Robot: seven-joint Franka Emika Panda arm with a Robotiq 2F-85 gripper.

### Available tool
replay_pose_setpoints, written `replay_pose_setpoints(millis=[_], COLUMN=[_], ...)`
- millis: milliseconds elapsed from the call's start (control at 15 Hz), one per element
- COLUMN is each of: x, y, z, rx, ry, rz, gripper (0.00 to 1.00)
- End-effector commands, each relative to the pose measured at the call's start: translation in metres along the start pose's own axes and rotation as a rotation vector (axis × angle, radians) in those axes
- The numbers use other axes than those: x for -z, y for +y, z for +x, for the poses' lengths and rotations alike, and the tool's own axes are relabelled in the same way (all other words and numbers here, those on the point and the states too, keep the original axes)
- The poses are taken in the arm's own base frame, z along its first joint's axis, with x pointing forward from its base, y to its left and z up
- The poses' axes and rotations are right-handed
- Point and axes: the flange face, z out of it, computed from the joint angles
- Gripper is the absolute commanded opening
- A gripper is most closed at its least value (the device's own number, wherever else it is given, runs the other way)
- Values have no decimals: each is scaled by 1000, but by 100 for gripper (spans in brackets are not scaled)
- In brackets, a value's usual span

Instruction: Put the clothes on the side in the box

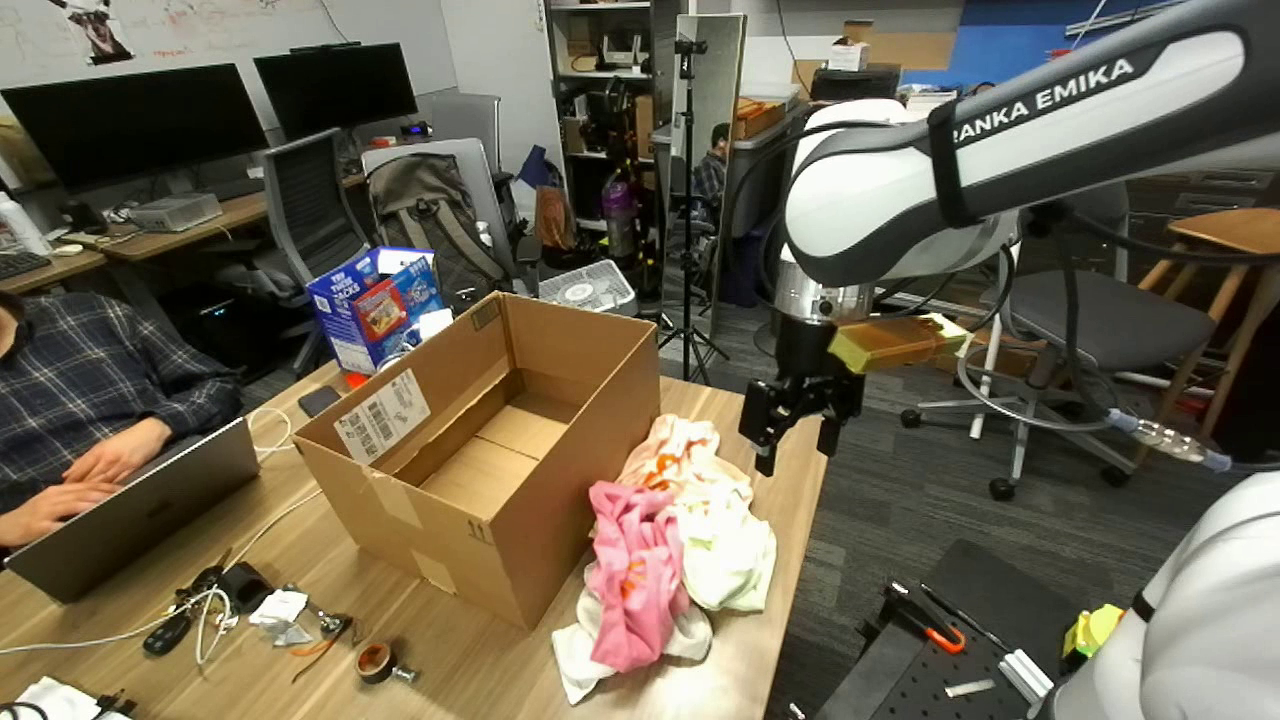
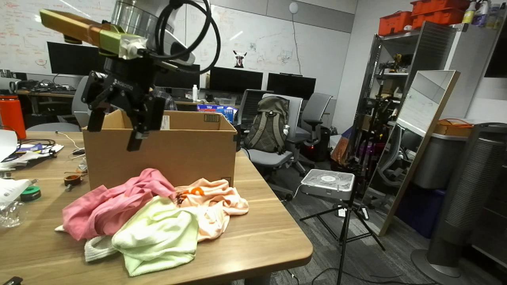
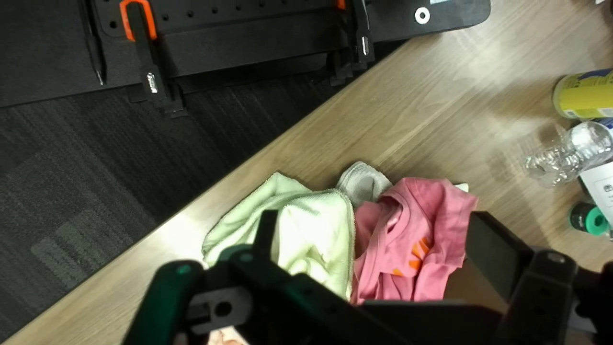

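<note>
Hanging empty with jaws spread, the gripper (image 2: 115, 136) seems, from where I stand, set to pinch the clothes (image 2: 156, 225) heaped just beside the box (image 1: 440, 532), presumably for a short lift over its unobstructed rim, with the edge of the table (image 2: 273, 229) near the clothes' outer side.

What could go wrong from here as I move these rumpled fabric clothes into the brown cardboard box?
Gripping the pink fabric shirt with orange print could drag up the white cloth showing from under it.

The pale green cloth lies close to the edge of the wooden table, so a sideways pull might drop it.

Whatever the open black end effector lifts must clear the rim of the brown cardboard box; too low a lift could snag it.
</note>
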Motion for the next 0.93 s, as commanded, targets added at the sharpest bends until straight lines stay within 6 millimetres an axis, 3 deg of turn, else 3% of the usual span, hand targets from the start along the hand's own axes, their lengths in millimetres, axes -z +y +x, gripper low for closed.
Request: replay_pose_setpoints(millis=[0, 467, 867], x=[-13, -58, -89], y=[-11, -18, -24], z=[2, 6, 24], rx=[30, 137, 177], ry=[-3, -54, 2], rz=[-31, -70, -131], gripper=[100, 100, 100])
